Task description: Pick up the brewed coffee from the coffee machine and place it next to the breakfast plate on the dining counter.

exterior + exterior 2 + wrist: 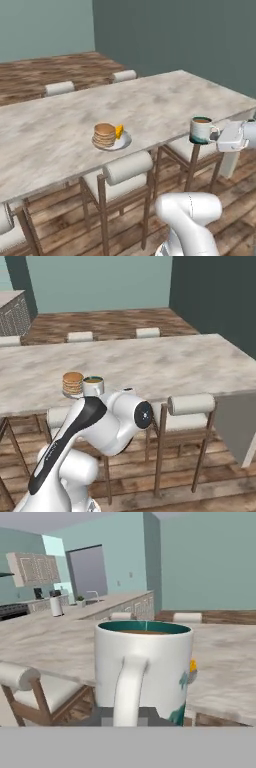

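**Coffee mug held at the table's near edge**

Coffee mug (201, 129) hangs upright, brown liquid level, at the near edge of the table (60, 125), above a stool (192, 150), to the right of the breakfast plate (112, 140) and apart from it. The fingers clamp its handle (128, 689). The gripper (216, 135) reaches in from the right.

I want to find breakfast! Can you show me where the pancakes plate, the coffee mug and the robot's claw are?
breakfast plate (123, 142): left base view, on its bare rim right of the pancakes.
brewed coffee (200, 131): left base view, on the mug's white side.
claw (218, 136): left base view, at the mug's handle.
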{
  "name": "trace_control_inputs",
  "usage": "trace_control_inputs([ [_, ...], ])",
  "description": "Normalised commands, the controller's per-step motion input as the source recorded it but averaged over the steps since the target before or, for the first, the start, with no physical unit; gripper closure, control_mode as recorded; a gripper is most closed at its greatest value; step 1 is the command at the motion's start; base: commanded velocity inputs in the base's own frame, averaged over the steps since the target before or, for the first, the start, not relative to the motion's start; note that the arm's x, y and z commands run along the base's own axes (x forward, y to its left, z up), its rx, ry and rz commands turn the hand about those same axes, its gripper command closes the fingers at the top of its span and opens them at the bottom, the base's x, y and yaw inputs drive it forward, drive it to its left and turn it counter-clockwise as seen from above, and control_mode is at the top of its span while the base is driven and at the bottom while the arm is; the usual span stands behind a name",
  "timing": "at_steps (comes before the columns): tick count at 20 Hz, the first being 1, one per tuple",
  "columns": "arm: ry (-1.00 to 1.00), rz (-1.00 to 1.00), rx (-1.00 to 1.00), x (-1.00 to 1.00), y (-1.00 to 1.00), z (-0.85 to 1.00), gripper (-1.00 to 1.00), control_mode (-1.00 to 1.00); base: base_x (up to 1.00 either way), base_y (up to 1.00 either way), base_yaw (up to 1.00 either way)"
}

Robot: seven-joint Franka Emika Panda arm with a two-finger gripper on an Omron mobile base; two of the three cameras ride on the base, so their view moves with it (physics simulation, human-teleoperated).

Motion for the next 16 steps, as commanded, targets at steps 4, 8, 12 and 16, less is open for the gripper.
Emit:
trace_control_inputs([
  [4,0.0,0.0,0.0,0.0,0.0,0.0,1.0,1.0,0.75,-0.66,0.49],
  [8,0.0,0.0,0.0,0.0,0.0,0.0,1.0,1.0,0.64,-0.63,0.52],
  [12,0.0,0.0,0.0,0.0,0.0,0.0,1.0,1.0,0.3,-0.44,0.51],
  [16,0.0,0.12,0.06,0.11,-0.21,-0.23,1.0,-1.0,0.37,-0.56,0.37],
])
